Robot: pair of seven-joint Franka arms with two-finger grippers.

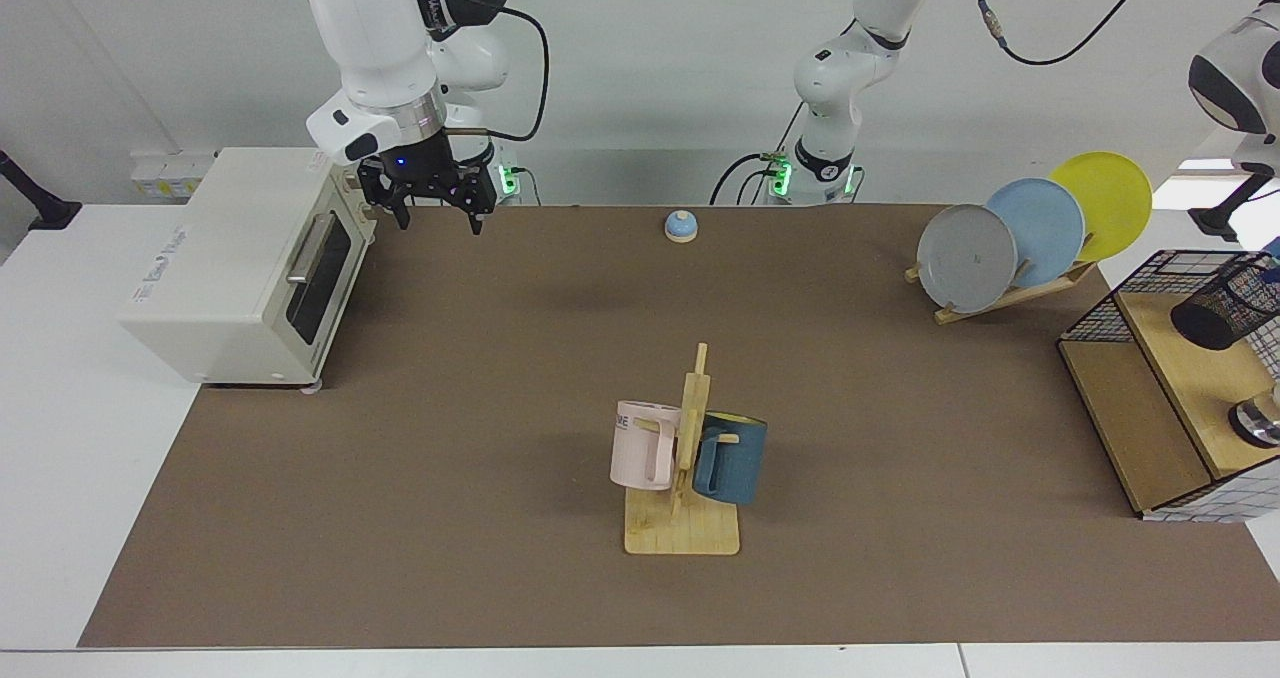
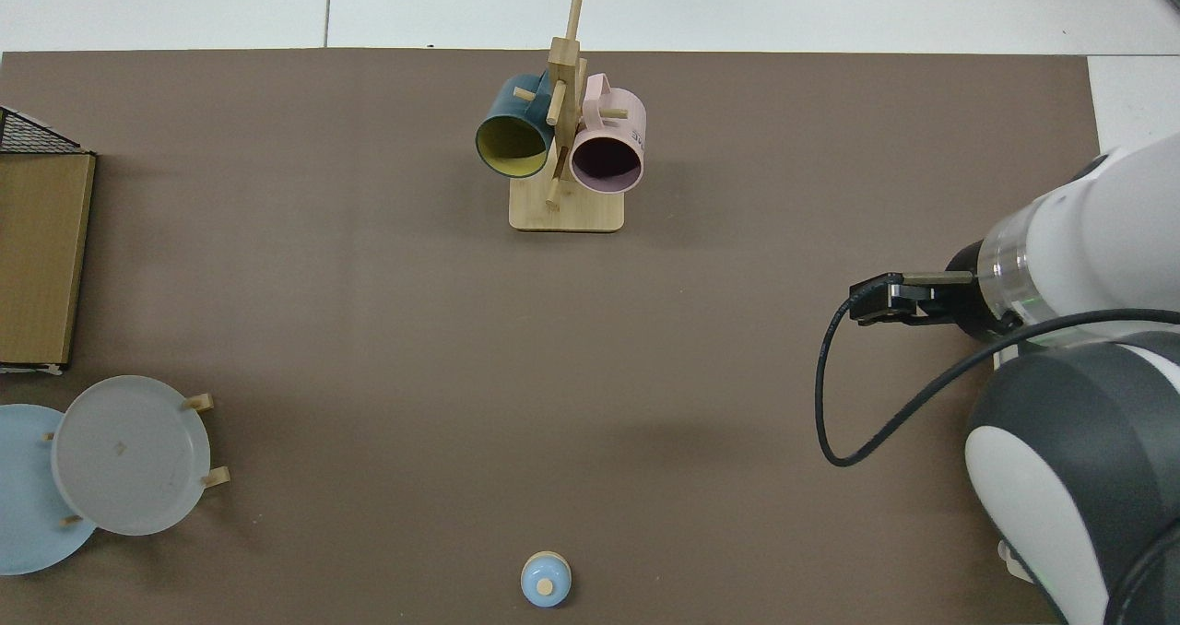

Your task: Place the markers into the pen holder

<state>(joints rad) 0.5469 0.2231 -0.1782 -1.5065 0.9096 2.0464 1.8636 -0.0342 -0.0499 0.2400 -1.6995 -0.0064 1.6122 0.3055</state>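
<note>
The pen holder [image 1: 1222, 308], a black wire-mesh cup, leans tilted on the wooden shelf at the far right edge of the facing view, partly cut off. No markers show clearly; only a speck of blue sits at that edge above the cup. My right gripper [image 1: 435, 220] hangs open and empty over the table's back left, just beside the toaster oven. The top view shows only this arm's wrist [image 2: 1042, 256], with the fingers hidden beneath it. My left arm rises from its base [image 1: 822, 163] and leaves the picture at the upper right, its gripper out of view.
A white toaster oven [image 1: 240, 263] stands at the left. A mug tree [image 1: 690, 458] with a pink and a blue mug is mid-table. A small blue bell [image 1: 681, 225] sits at the back. Plates lean in a rack [image 1: 1030, 233], beside the wire-framed shelf [image 1: 1130, 398].
</note>
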